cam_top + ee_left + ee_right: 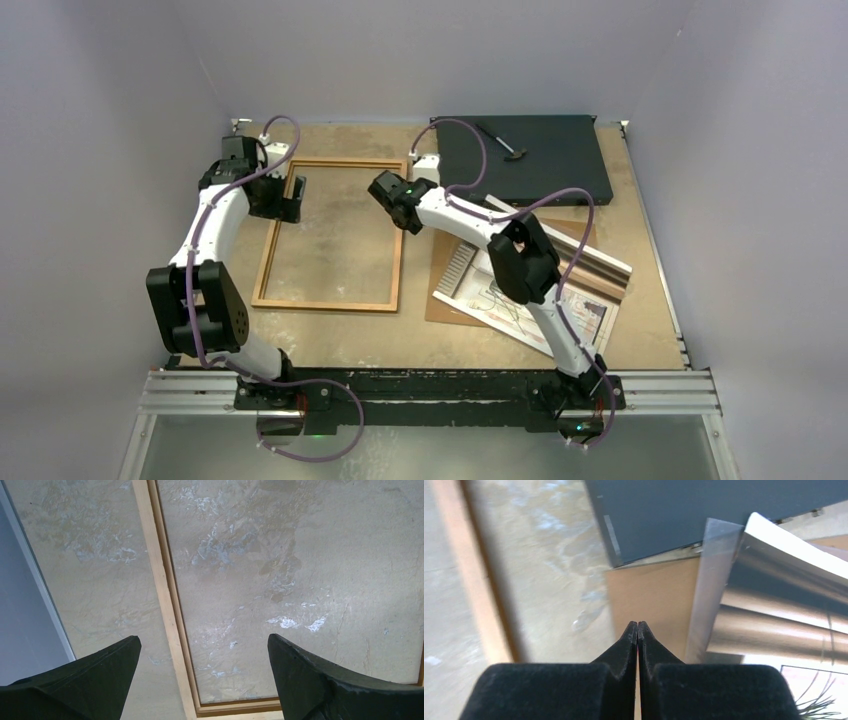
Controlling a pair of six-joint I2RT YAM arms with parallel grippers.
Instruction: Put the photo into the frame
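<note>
The frame (325,303) lies flat at the left centre of the table, thin orange-brown wood round a clear pane. My left gripper (292,197) hovers over its far left corner. In the left wrist view it (204,645) is open and empty, with the frame's left rail (165,605) running between the fingers (100,675). The photo (597,270) lies glossy side up at the right on a brown hardboard sheet (447,303), partly hidden by my right arm. My right gripper (405,212) is shut and empty beside the frame's right rail. Its tips (638,626) are above the hardboard's corner (654,595), left of the photo (774,605).
A black flat box (540,155) lies at the back right with a small tool (503,140) on it. It also shows in the right wrist view (704,510). Walls close in the table at the left, back and right. A metal rail (430,390) runs along the near edge.
</note>
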